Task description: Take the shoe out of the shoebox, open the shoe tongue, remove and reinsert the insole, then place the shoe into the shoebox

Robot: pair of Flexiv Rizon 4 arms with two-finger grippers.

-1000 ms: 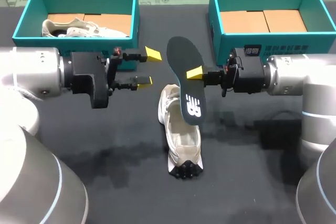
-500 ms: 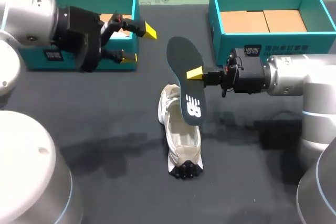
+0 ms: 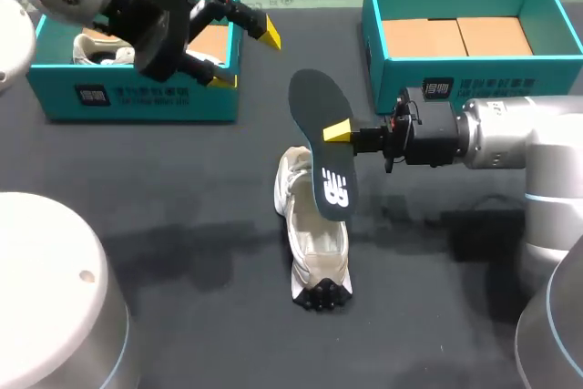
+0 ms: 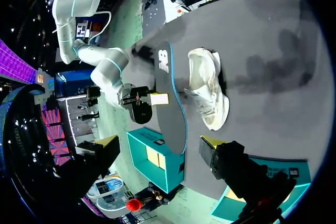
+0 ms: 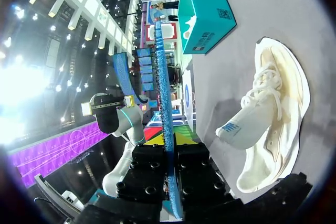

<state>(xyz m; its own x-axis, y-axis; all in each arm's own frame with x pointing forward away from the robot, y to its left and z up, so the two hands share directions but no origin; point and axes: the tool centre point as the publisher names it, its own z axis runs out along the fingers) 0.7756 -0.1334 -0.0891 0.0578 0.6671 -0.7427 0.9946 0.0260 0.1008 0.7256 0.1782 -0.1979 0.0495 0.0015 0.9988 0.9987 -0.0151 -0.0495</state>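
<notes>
Black foam is what the right gripper [image 3: 339, 130] holds: its two fingers are closed on the long edge of the insole [image 3: 321, 148], near the middle, so the insole lies roughly flat in the air over the dark table [image 3: 182, 225]. The right wrist view shows it as a thin line pinched between the fingers. The white shoe [image 3: 314, 243] lies on the table between the two boxes, out of both, and the insole is well above it; they do not touch. The left gripper [image 3: 246, 57] is wide open with nothing in it, up by the left shoebox [image 3: 137, 102] and well apart from the shoe.

I think the main risk is that nothing holds the shoe. If the insole is pushed in now, the shoe may slide or roll on the table and not accept it. The grip is also narrow and on one edge only, so the soft insole may turn between the fingers, bend, or slip out when its end meets the shoe opening. The tongue may fall back and block the way. The left gripper is high above the left shoebox, where a second shoe [image 3: 91, 47] lies, and it could knock the box if it comes down.

About writing: the insole has a white logo on its dark face near the lower end. The left shoebox has a small mark and a line of print on its front, and the right shoebox [image 3: 455, 75] has a small square label; I do not read these
</notes>
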